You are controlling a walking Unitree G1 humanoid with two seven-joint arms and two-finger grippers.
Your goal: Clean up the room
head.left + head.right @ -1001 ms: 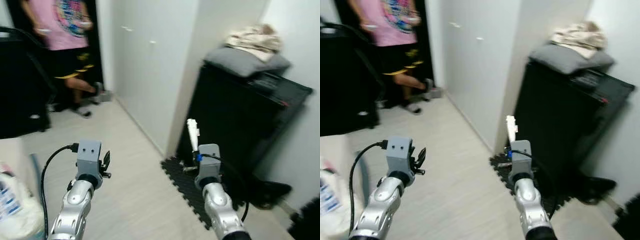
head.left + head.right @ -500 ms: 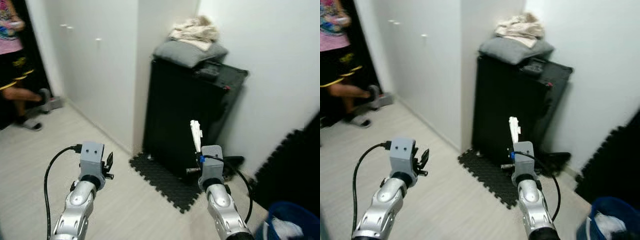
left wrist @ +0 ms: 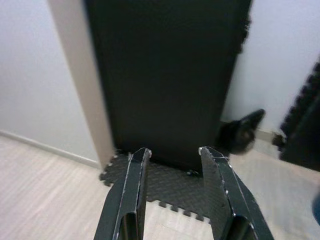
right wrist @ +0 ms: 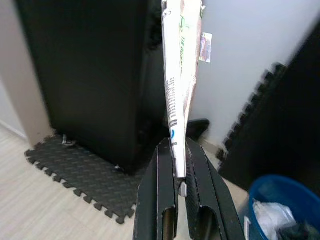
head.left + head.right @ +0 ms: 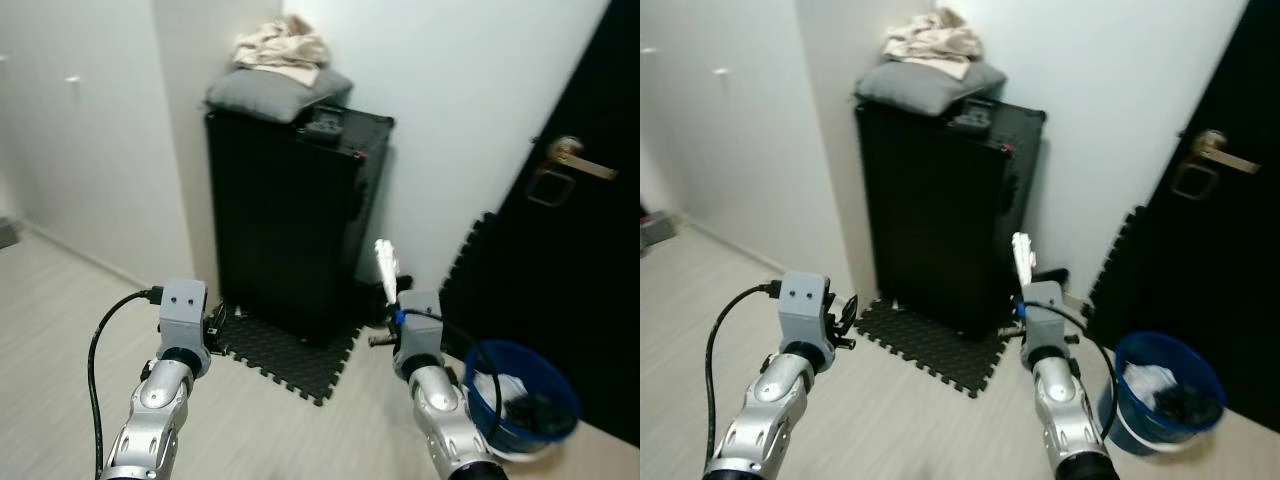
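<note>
Beside the blue bin (image 5: 522, 398), the right gripper (image 4: 176, 165) pinches a white tube (image 4: 179, 75) upright; the left gripper (image 3: 173, 159) gapes empty before the black cabinet (image 5: 290, 220).

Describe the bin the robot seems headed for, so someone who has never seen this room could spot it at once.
Start at the black door with the brass lever handle on the robot's right. On the floor at its foot, right of the tall black cabinet, stands the blue bin. It is the one round, bright blue thing here, open-topped, with white and dark rubbish inside.
</note>
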